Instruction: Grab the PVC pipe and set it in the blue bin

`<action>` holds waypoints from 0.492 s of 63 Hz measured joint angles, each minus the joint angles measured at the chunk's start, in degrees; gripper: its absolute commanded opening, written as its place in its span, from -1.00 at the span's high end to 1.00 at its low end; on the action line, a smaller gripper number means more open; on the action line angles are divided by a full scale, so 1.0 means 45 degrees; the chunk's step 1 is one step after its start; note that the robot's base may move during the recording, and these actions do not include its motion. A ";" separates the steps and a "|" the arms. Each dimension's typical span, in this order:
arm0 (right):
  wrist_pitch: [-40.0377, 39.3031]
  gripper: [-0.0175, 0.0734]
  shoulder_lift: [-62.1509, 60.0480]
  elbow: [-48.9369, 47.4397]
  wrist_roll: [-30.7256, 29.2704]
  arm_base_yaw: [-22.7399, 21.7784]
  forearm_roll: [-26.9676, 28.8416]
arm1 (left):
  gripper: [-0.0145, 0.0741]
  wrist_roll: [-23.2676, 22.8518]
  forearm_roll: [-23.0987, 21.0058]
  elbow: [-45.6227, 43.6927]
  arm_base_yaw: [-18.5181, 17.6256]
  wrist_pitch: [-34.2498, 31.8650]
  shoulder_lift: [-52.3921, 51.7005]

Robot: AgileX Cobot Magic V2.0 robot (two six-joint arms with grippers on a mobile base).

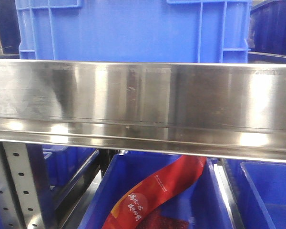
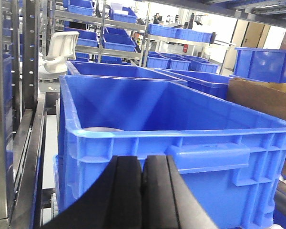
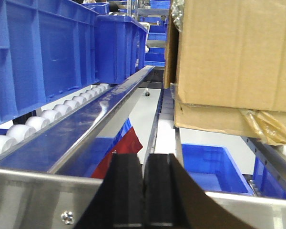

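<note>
Nowhere across the three views is the pipe showing, so its look and place cannot be told; the pale curve just behind the near wall of the bin (image 2: 181, 119) is too hidden to name. By my judgement the task is barely starting. Left gripper (image 2: 143, 179) is sitting pressed together and empty before that bin; right gripper (image 3: 143, 179), likewise empty, is facing a steel rail (image 3: 105, 114) beside a carton (image 3: 233, 52).

Bright overhead light, white glare patches on the steel rail (image 1: 143, 102), blown-out background behind the blue bins (image 2: 181, 138), close foregrounds soft
</note>
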 measured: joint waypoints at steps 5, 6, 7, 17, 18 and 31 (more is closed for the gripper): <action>-0.0155 0.99 0.0000 0.0000 0.0000 0.0000 0.0278 | 0.92 0.0000 0.0000 0.0000 0.0000 0.0000 0.0000; -0.0222 0.99 0.0000 0.0000 0.0000 0.0000 0.0390 | 0.92 0.0000 0.0000 0.0000 0.0000 0.0000 0.0000; -0.0286 0.99 0.0000 0.0000 0.0000 0.0000 0.0390 | 0.92 0.0000 0.0000 0.0000 0.0000 0.0000 0.0000; -0.0876 0.99 0.0000 0.0000 0.0000 0.0000 0.0938 | 0.92 0.0000 0.0000 0.0000 0.0000 0.0000 0.0000; -0.0884 0.99 0.0000 0.0000 0.0000 0.0000 0.0931 | 0.92 0.0000 0.0000 0.0000 0.0000 0.0000 0.0000; -0.0907 0.99 0.0000 0.0000 0.0000 0.0000 0.0994 | 0.92 0.0000 0.0000 0.0000 0.0000 0.0000 0.0000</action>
